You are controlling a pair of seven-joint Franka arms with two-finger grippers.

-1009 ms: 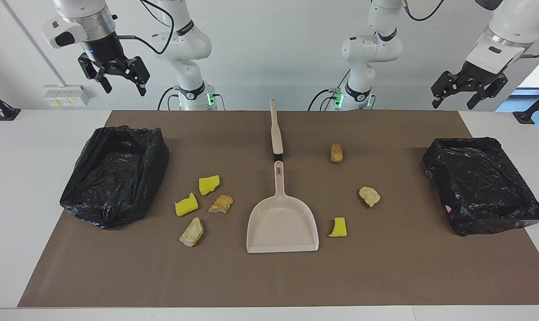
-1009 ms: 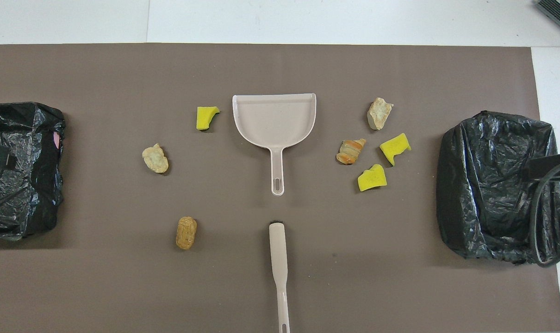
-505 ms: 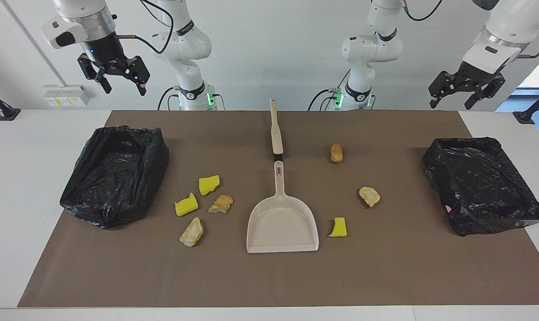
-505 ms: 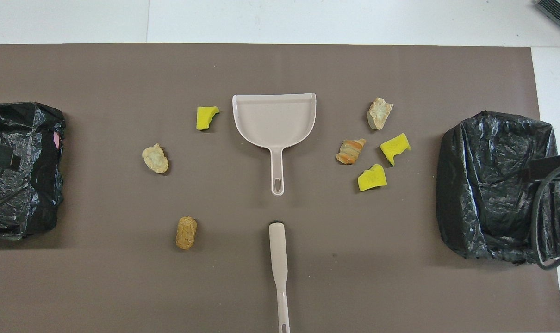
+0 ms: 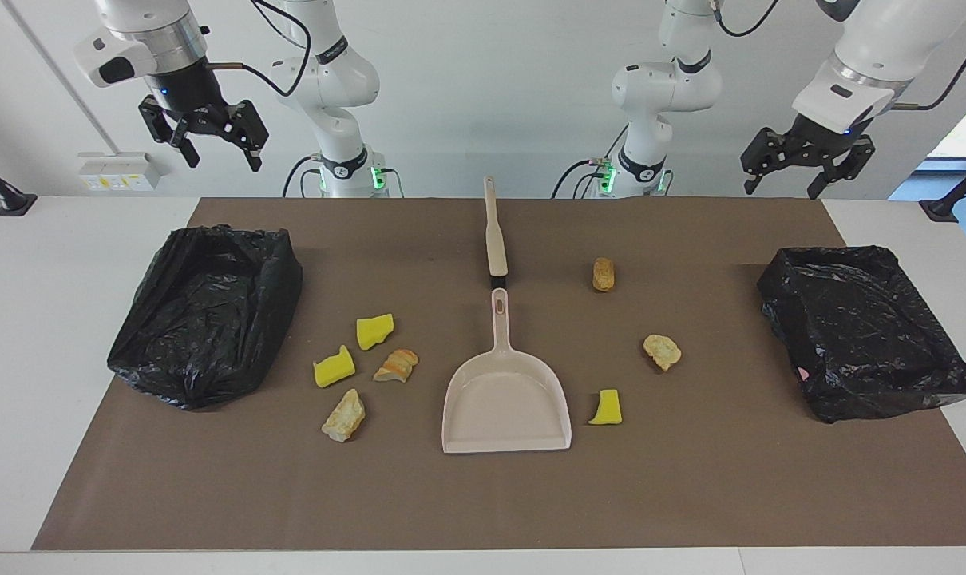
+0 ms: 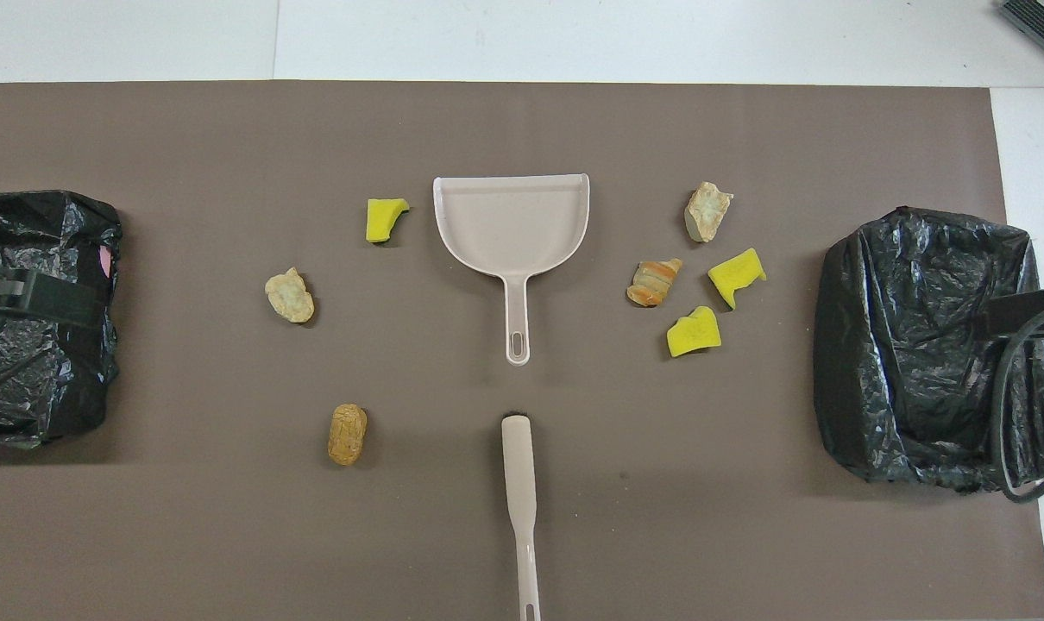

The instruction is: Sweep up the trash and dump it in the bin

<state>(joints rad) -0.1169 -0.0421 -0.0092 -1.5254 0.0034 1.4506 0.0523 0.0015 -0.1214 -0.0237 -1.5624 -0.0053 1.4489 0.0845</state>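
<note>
A brown mat (image 5: 483, 495) covers a white table. Both grippers hang raised and spread, empty: the left gripper (image 5: 798, 164) at two o'clock, the right gripper (image 5: 203, 136) at ten. Seven trash scraps (image 5: 334, 367) lie scattered around the central dustpan (image 5: 505, 411); brush (image 5: 495, 235) untouched, bins (image 5: 203, 315) at each end, so nothing appears swept yet.

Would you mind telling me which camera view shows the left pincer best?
The facing view: the left pincer hangs in full sight, fingers spread, above the table's edge near the black-bagged bin at that arm's end. The overhead view shows only a dark part of it over that bin.
</note>
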